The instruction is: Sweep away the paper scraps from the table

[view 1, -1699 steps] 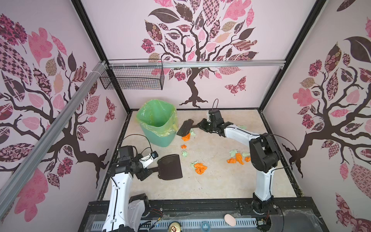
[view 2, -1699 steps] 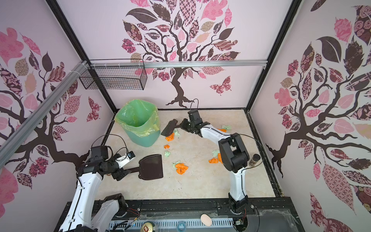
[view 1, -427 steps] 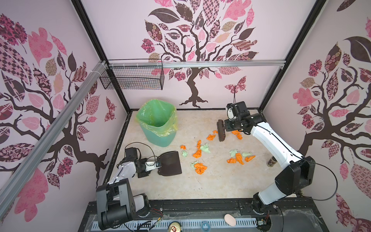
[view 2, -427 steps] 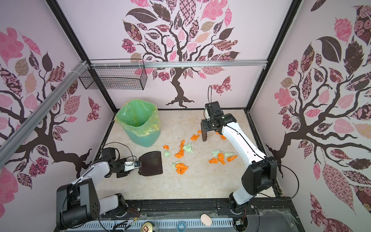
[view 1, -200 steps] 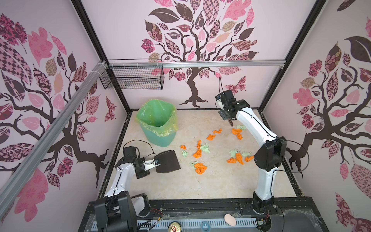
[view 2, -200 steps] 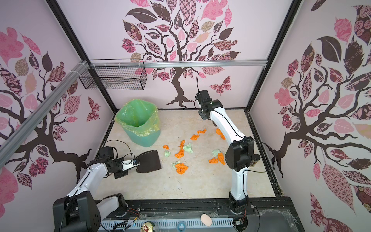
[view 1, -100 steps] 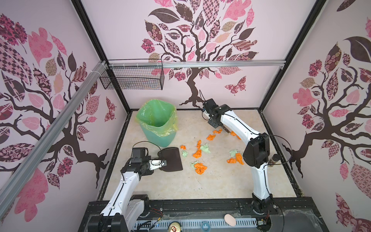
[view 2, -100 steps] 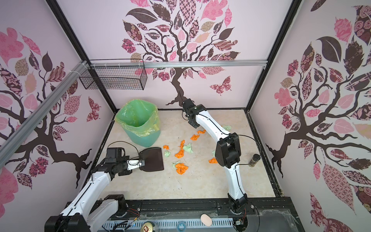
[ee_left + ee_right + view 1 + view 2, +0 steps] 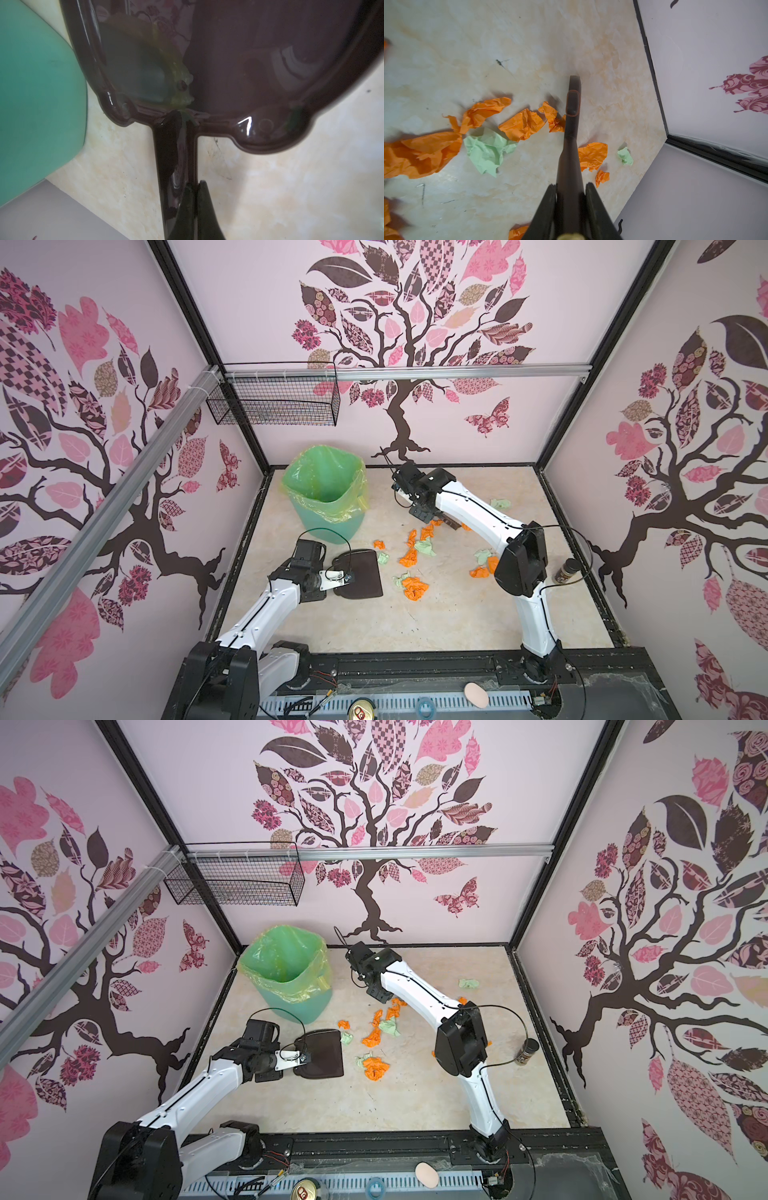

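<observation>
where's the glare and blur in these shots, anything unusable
Left wrist view: the glossy dustpan mirrors the green bin and wall pattern, with a bright glint on its rim; all of it is soft. Right wrist view: the brush handle is fairly sharp, the orange paper scraps at the edge smear. Both top views: even light, faint shadows.

Crumpled orange-and-mint paper scraps point(image 9: 409, 558) across beige table point(image 9: 436, 626)

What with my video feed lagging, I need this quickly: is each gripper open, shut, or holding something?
Left gripper: closed on the handle of the dustpan.
Right gripper: closed on the handle of the brush.
</observation>
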### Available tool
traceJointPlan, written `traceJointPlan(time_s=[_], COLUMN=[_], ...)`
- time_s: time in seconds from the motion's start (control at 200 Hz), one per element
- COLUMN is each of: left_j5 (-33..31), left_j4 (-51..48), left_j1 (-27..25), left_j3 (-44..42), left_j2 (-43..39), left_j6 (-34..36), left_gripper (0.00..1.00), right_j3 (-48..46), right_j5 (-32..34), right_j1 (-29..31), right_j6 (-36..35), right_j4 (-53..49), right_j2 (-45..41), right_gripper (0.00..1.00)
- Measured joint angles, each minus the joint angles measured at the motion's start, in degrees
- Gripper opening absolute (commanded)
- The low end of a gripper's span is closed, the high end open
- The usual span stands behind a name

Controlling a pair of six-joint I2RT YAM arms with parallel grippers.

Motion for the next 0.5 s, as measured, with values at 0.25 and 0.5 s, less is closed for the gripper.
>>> traceJointPlan(time_s=[0.25, 0.5], left_j5=[-1.44, -2.01], left_j4=[-1.05, -1.38], left_j1=[-4.63, -8.22], left_j3=[0.44, 3.43], left_j2=[0.15, 3.67], left_j6=[-4.48, -9.27], left_gripper=[0.0, 0.0], right_j3=[3.91, 5.77], right_j5=[-6.47, -12.2], right_j1=[3.58, 6.4], right_j6=[8.13, 15.3], right_j4=[-6.01, -9.11], right_j2=[-1.7, -2.62], right_gripper=[0.0, 0.0])
